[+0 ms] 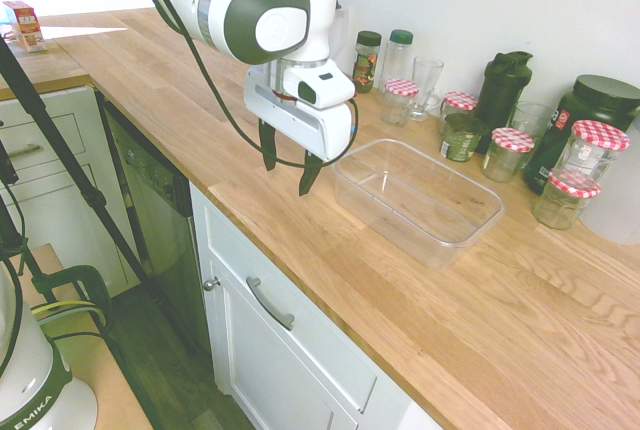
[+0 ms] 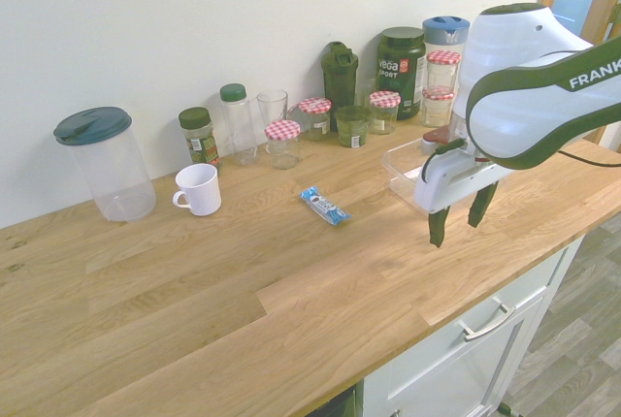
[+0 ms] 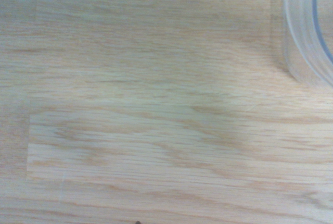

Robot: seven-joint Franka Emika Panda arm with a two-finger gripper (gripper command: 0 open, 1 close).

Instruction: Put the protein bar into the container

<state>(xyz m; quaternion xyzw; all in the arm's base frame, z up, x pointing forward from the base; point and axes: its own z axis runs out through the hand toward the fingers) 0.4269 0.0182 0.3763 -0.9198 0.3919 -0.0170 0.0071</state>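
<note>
On your counter, the protein bar lies flat, right of the white mug, well apart from your fingers, which hang spread wide and empty just beside the container. Readable print: "vega SPORT" on the dark tub, "FRANK" on your arm.

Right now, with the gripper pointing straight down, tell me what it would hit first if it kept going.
Most likely bare countertop. The open gripper hangs beside the empty container, not over it; the wrist view shows only wood and the container's corner.
</note>
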